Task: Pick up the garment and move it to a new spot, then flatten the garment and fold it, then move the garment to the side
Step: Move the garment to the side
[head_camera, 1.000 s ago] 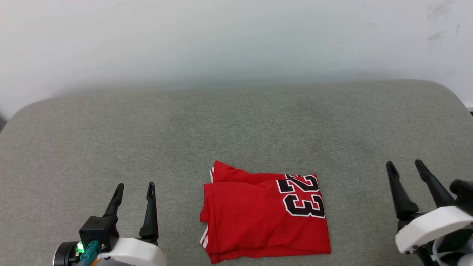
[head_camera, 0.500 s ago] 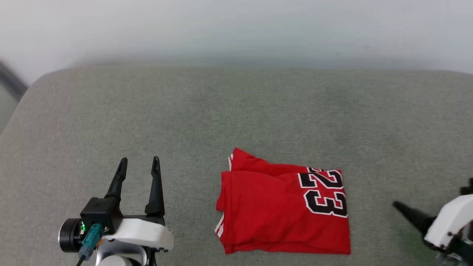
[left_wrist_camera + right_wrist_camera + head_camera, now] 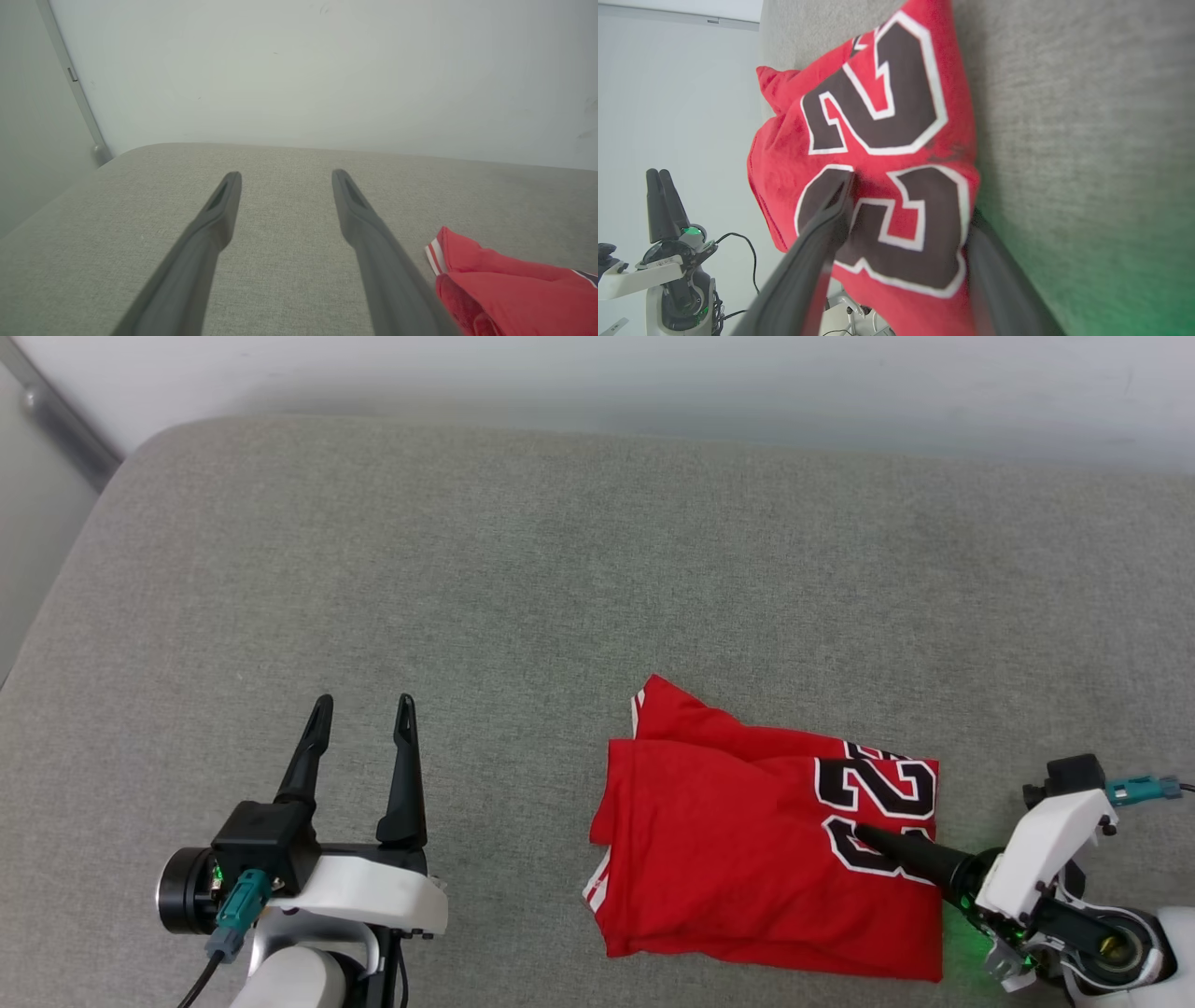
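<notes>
The red garment [image 3: 747,859] lies folded into a rough rectangle on the near right part of a grey cushion [image 3: 467,569]. Its black, white-edged 23 is at the right end, and white striped trim shows at the left corners.

The right gripper [image 3: 868,840] reaches in from the right, its jaws spread across the garment's right edge. One finger [image 3: 831,205] rests on top of the number. The other runs along under or just beside that edge, its tip hidden by the fabric.

The left gripper [image 3: 364,709] hangs above the bare cushion, well to the left of the garment, with its jaws spread and nothing between them. A pale wall [image 3: 653,373] stands behind the far edge.
</notes>
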Tool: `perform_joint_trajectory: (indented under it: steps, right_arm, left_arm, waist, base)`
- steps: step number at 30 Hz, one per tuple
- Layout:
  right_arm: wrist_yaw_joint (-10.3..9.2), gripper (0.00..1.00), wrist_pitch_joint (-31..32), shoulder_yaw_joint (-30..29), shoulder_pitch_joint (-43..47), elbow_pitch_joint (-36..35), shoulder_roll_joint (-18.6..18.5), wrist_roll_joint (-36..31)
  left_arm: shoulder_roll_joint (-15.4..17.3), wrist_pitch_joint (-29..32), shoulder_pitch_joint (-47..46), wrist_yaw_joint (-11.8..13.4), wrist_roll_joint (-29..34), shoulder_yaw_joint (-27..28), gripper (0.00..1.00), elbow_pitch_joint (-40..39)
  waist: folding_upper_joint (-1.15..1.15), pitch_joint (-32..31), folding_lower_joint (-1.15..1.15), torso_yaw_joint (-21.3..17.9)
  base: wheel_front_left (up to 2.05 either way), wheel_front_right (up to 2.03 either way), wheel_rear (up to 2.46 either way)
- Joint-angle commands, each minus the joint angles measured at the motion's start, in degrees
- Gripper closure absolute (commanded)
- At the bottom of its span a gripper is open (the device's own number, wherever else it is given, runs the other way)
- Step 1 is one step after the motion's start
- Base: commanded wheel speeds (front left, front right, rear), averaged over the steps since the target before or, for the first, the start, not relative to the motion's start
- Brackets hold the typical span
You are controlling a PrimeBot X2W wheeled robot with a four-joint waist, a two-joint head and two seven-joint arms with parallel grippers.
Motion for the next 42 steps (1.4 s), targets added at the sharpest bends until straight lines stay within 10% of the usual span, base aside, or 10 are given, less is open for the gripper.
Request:
perform_joint_trajectory:
  steps: [1, 19, 32, 42]
  right_arm:
    - [-0.18, 1.00, -0.1, 1.9, 1.0, 2.3, 0.9, 0.2]
    - [-0.12, 1.00, -15.6, 15.0, -7.9, 1.9, -11.9, -26.2]
    - [-0.12, 1.00, -20.8, 9.8, -19.7, 12.1, -13.3, -36.7]
    - [-0.13, 1.00, -33.4, -1.6, -31.3, 23.7, -16.6, -45.7]
  left_arm:
    - [-0.2, -0.3, -0.7, -0.1, 0.5, 0.1, 0.00, 0.2]
    - [0.9, 0.0, 2.3, -0.3, 1.1, -0.5, 0.00, -1.5]
    - [3.0, 3.8, -7.0, -2.1, 4.9, -3.1, 0.00, -6.2]
    - [5.6, 8.2, -15.2, -5.1, 8.4, -5.5, 0.00, -8.1]
  waist:
    - [0.00, -0.2, 0.00, 0.0]
    - [0.00, -4.5, 0.00, -14.1]
    - [0.00, 10.3, 0.00, -26.7]
    - [0.00, 19.7, 0.00, -27.1]
  base:
    - [0.00, 0.00, 0.00]
    - [0.00, 0.00, 0.00]
    - [0.00, 0.00, 0.00]
    - [0.00, 0.00, 0.00]
